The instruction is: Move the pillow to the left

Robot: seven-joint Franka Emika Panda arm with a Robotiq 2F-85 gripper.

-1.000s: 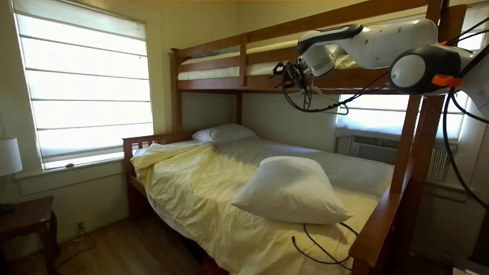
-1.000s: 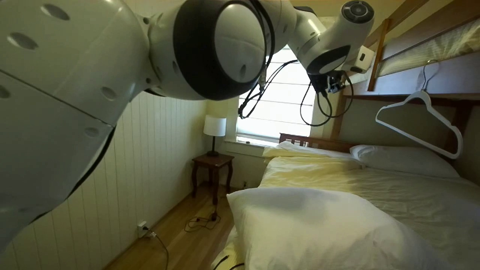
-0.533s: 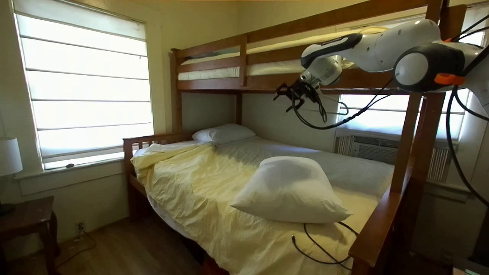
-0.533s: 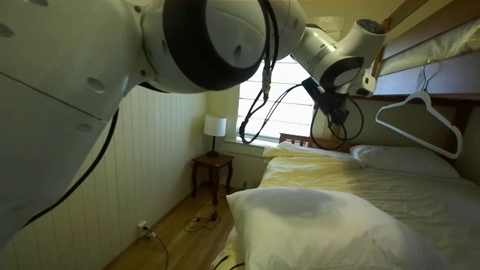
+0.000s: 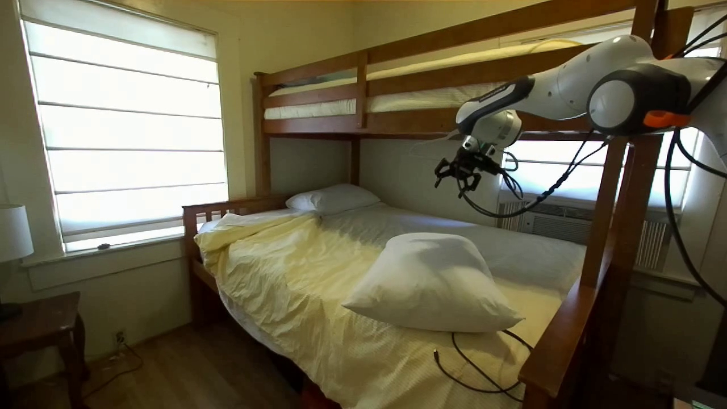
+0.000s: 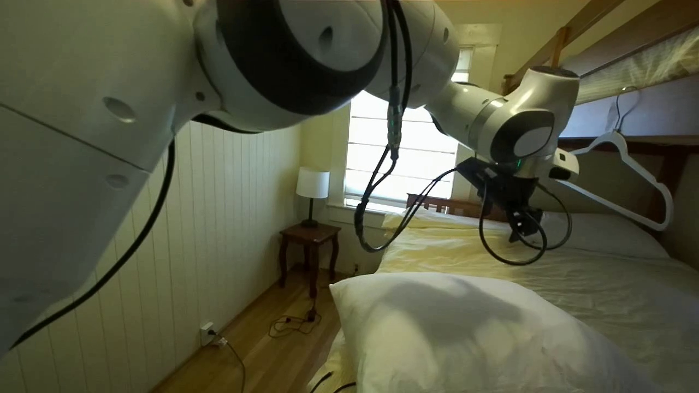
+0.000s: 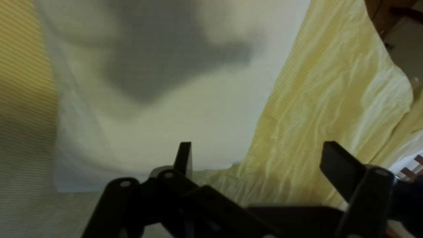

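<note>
A plump white pillow lies on the yellow bedspread near the foot of the lower bunk, in both exterior views (image 5: pixel 434 287) (image 6: pixel 464 333). It also fills much of the wrist view (image 7: pixel 205 112), with the arm's shadow on it. My black gripper (image 5: pixel 450 186) hangs in the air above and behind the pillow, apart from it. It shows from behind in an exterior view (image 6: pixel 519 232). In the wrist view the gripper (image 7: pixel 257 148) has its fingers wide apart with nothing between them. A second white pillow (image 5: pixel 341 199) rests at the head of the bed.
The upper bunk's wooden rail (image 5: pixel 420 120) runs above the bed. A white hanger (image 6: pixel 611 142) hangs from it near the arm. A bed post (image 5: pixel 605 227) stands by the foot end. A black cable (image 5: pixel 471 363) lies beside the pillow. A nightstand (image 6: pixel 310 233) with a lamp stands beyond.
My gripper has come down from the upper bunk's height toward the bed, moving right in both exterior views. The arm's shadow on the pillow has grown. The pillow stays put.
</note>
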